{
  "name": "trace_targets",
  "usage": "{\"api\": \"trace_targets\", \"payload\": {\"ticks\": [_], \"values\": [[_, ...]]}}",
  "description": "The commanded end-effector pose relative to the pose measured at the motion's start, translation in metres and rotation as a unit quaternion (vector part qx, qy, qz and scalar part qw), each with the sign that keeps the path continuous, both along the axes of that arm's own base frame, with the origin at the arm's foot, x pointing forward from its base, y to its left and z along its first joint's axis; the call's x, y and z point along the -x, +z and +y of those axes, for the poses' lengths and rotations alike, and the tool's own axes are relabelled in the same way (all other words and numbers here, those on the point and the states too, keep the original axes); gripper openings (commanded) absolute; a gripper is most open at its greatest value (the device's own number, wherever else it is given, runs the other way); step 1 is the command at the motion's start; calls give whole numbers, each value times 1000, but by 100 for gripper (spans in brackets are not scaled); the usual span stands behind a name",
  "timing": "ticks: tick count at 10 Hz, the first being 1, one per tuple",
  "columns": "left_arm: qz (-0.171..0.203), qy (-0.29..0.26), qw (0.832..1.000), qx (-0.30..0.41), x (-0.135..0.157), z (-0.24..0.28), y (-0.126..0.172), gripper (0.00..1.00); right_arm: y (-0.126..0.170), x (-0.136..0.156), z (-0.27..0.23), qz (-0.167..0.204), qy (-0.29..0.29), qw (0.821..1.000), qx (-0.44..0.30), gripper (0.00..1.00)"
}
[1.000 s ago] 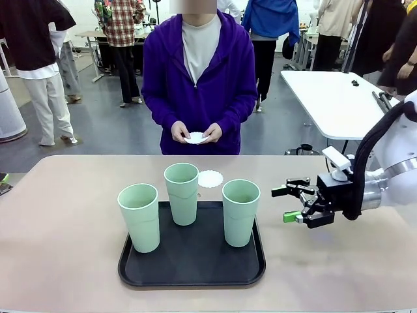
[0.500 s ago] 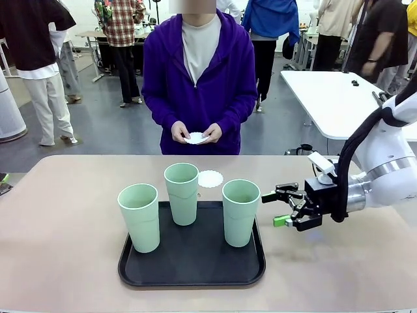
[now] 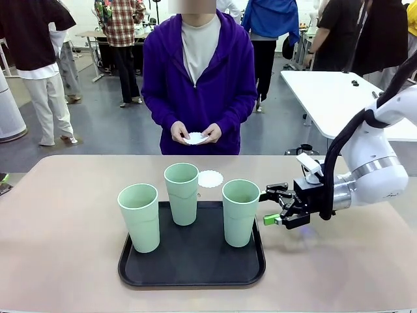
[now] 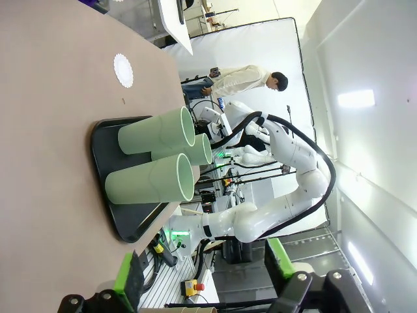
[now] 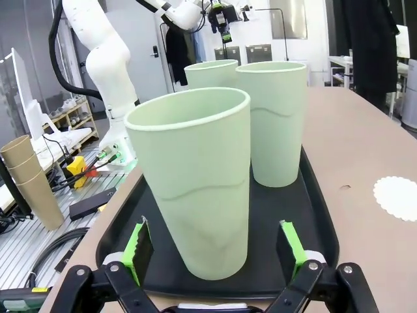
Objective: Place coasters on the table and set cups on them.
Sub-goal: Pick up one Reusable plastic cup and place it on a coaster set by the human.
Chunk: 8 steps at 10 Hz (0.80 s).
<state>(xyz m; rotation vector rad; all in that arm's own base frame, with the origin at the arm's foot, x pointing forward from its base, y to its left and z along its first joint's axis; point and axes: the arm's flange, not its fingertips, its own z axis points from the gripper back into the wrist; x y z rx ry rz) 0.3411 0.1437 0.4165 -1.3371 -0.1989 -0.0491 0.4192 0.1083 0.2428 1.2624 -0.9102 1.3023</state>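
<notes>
Right claw (image 3: 267, 207) nears a cup (image 3: 240, 212).
I have moved it in, spread wide; a coaster (image 3: 210, 178) waits toward the tabletop's (image 3: 65, 248) far edge.

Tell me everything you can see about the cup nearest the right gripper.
That cup is a tall, handleless tumbler, pale mint green and matte, narrowing slightly toward its base, with a faint wavy line around its wall. It stands upright at the right side of the black tray, and nothing shows inside it. The open right gripper is just short of its lower part without touching it.
</notes>
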Motion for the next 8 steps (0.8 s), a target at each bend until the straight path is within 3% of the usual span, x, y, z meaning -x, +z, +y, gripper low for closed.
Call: {"api": "trace_targets", "payload": {"ticks": [1,8], "values": [[-7,-1,1000,6,1,1,1,100,-8,-7,11,17,-2,1000,5,100],[-7,-1,1000,6,1,1,1,100,-18,-9,45,18,27,999,27,100]]}}
